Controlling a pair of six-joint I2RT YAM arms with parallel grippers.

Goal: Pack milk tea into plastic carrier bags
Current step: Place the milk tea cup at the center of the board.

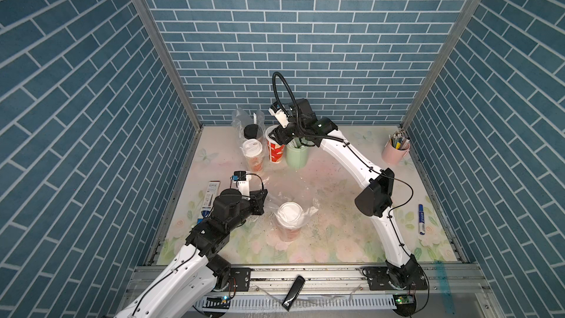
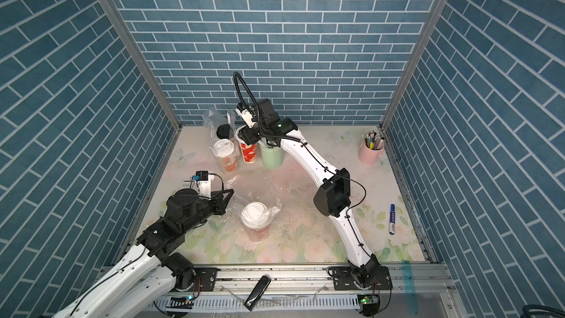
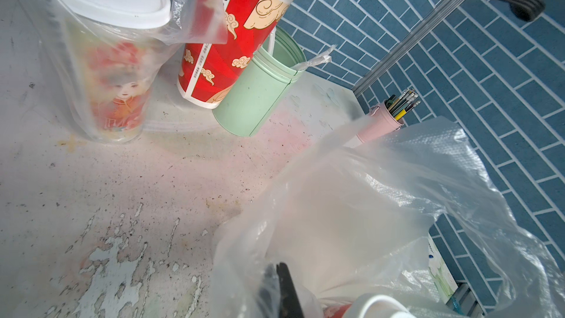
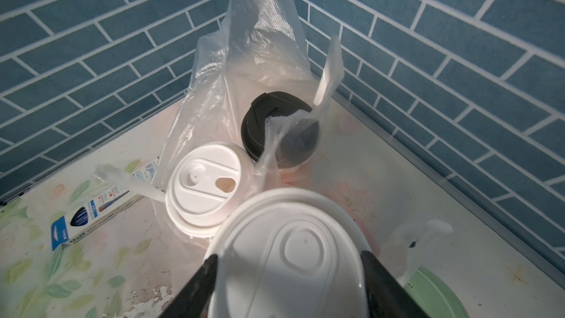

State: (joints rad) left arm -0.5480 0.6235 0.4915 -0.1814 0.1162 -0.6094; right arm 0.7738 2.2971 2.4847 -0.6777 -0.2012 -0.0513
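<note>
From a top view, our left gripper (image 1: pixel 262 198) pinches the near bag (image 1: pixel 310 209) holding a white-lidded cup (image 1: pixel 289 213) mid-table. Left wrist: we see its jaws closed on that film. Right wrist: our right gripper (image 4: pixel 289 256), set wide, clasps the red cup (image 4: pixel 290 227) beside the far bag (image 4: pixel 263 41).

Four milk teas out there: three white-lidded, bagged cup (image 1: pixel 252 151) and red cup (image 1: pixel 276 151) at eleven o'clock, near cup (image 1: pixel 289 212) at six, plus one black-lidded cup (image 1: pixel 253 131). Two carrier bags, far bag (image 1: pixel 240 117) and near bag (image 1: pixel 312 209). One apiece: green cylinder (image 1: pixel 296 157) at twelve, pink pen cup (image 1: pixel 395 152) at two, marker (image 1: pixel 421 219) at four, pen box (image 1: pixel 209 197) at nine.
</note>
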